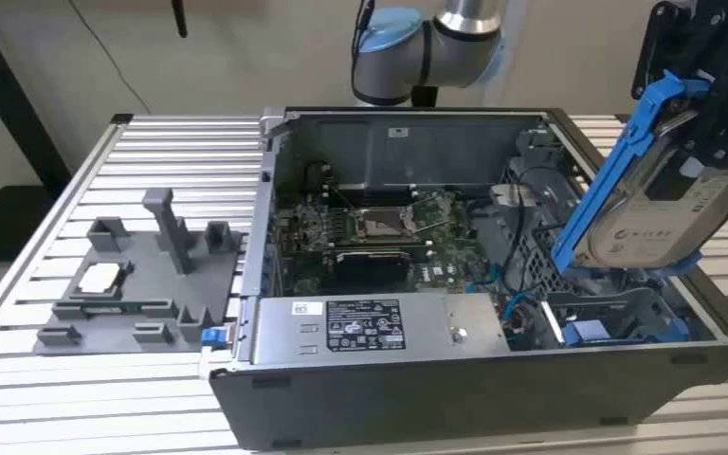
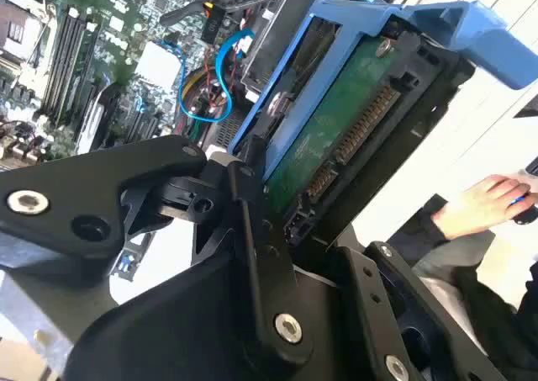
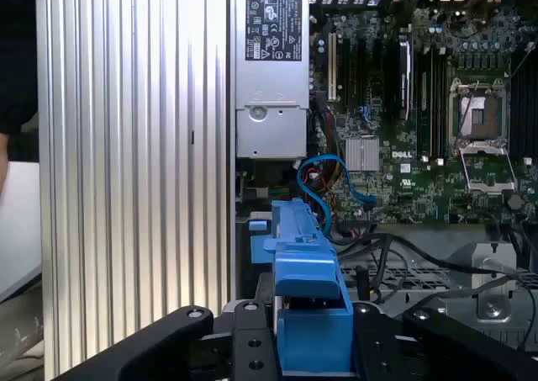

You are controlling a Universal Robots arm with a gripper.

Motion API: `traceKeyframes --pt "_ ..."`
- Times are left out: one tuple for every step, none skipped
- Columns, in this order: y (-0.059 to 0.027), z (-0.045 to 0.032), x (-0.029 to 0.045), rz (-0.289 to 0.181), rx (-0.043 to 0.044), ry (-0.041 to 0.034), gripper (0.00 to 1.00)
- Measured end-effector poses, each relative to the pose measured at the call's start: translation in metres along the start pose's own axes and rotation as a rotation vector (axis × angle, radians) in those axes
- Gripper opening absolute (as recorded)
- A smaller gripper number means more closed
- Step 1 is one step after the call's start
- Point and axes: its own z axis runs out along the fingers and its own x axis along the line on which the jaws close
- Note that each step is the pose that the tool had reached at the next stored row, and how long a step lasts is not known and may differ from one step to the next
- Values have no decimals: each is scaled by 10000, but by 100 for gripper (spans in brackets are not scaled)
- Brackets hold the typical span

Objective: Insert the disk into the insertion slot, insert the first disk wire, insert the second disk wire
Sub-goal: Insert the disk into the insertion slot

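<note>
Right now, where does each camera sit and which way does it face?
Exterior view: off the arm, raised, looking down into the open case; shows the arm and the claw holding the disk tilted.
First wrist view: on the wrist, looking past the disk's blue edge at the power supply and motherboard; claw links show.
Second wrist view: on the wrist, facing the disk's green board; claw links and a person's hand show.
Shared: both wrist views show disk, claw and motherboard.

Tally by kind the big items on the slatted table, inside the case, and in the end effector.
Open dark grey metal computer case: 1
Grey metal power-supply box with black sticker: 1
Silver-grey hard drive in blue plastic carrier: 1
Grey plastic fixture tray: 1
Total: 4
</note>
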Motion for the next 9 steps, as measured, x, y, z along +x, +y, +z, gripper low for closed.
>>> traceKeyframes --pt "0 0 0 0 0 1 33" --pt "0 0 0 0 0 1 33" --pt "0 0 0 1 0 0 33" --pt "0 0 0 0 0 1 33" --pt "0 1 0 0 0 2 33" --pt "0 4 0 1 0 0 33" --pt "0 7 0 2 0 0 33" --pt "-2 9 0 1 0 1 33" --pt "-4 13 -1 1 0 2 33"
